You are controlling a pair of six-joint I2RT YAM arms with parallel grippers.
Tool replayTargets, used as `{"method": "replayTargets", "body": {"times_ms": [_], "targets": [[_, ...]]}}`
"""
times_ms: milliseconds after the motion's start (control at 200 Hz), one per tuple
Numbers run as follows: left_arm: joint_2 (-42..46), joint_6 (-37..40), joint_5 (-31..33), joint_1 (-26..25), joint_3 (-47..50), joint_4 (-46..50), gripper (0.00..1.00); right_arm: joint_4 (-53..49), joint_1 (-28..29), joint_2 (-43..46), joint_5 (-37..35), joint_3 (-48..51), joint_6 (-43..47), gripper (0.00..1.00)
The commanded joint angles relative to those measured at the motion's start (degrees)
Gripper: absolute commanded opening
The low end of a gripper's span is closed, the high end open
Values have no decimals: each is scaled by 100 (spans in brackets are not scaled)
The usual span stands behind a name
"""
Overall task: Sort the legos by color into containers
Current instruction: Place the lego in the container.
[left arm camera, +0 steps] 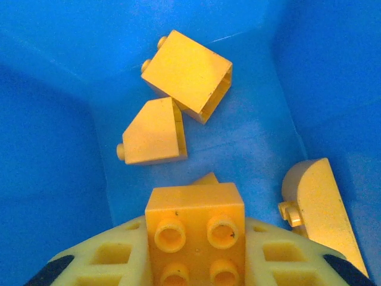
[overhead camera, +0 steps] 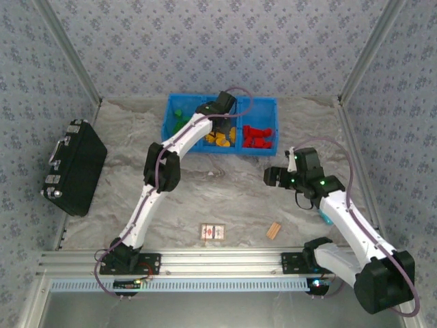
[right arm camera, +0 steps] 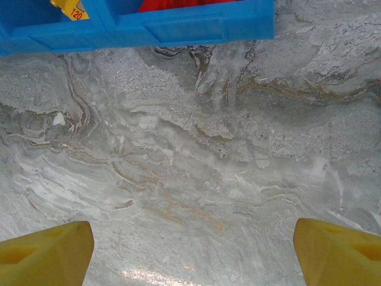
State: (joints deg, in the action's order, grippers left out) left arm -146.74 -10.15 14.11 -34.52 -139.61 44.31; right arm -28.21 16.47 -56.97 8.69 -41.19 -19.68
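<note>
While left jaws clamp a yellow brick point(left arm camera: 195, 232) inside the middle bin point(left arm camera: 53, 119) | step: apparently drop-off | next: likely release | right jaws wide, empty.

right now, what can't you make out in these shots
- Top view: the left arm covers part of the middle bin, so its contents can't be counted.
- Top view: the card has print too small to read.
- Left wrist view: the yellow brick in the left claw is cut off by the bottom edge.
- Right wrist view: the red bricks are cut off by the top edge.
</note>
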Motion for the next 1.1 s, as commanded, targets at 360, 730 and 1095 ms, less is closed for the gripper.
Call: {"method": "replayTargets", "body": {"times_ms": [360,730,1095], "targets": [[-239,-180,-118,51,207,-215,39,223,63,-322,142,-345,96,89],[321,-198,50,-16,483,-236,60,100,260,-110,-40,-357,96,89],[2116,-7,285,-134,1722,-851,64,-233,519,230,-364,-480,-18,89]]}}
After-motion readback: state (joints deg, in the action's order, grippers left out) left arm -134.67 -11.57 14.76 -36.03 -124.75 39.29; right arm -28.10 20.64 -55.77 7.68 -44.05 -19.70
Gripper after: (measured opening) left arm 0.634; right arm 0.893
